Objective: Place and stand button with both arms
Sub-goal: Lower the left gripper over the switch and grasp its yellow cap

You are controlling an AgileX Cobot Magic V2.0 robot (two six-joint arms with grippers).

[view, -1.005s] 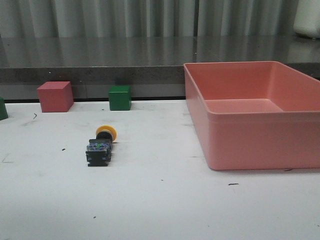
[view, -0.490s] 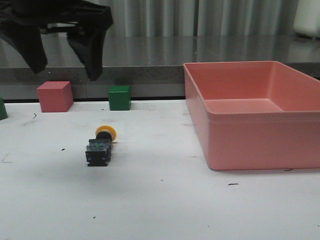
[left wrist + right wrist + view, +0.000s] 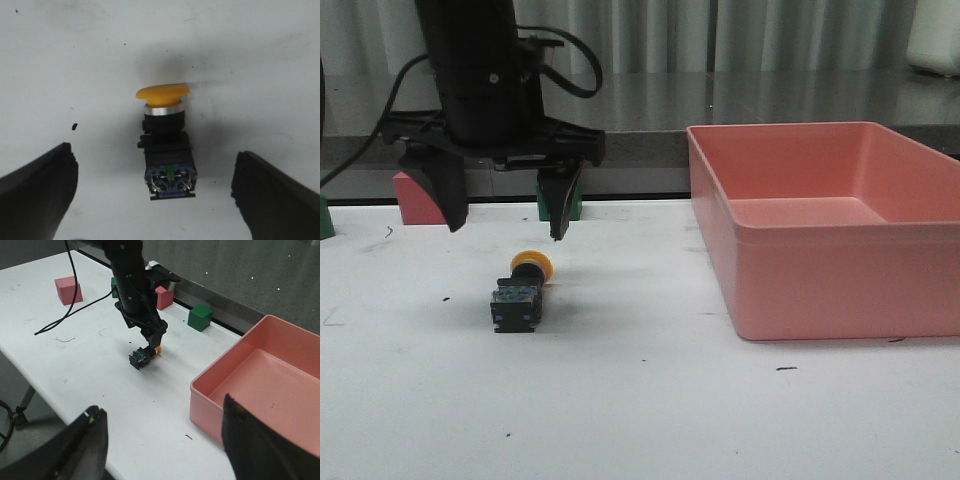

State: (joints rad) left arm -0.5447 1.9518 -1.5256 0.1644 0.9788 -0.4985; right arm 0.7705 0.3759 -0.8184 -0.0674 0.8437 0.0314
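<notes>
My left gripper (image 3: 505,235) has come down over the button (image 3: 520,290), lying toward the counter's (image 3: 640,410) left edge, fingers spread wide; it looks rigid, light, top-heavy, so I would pinch its black body.

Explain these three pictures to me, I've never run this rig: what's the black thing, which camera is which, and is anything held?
The black thing is the left arm; its left gripper hangs open above the button, which lies on its side on the white table. Nothing is held. The front view looks forward over the table: a pink cube, a green cube and a pink bin. The left wrist view looks down past the fingers at the button. The right wrist view shows the scene from farther off; the right gripper is open and empty too.
</notes>
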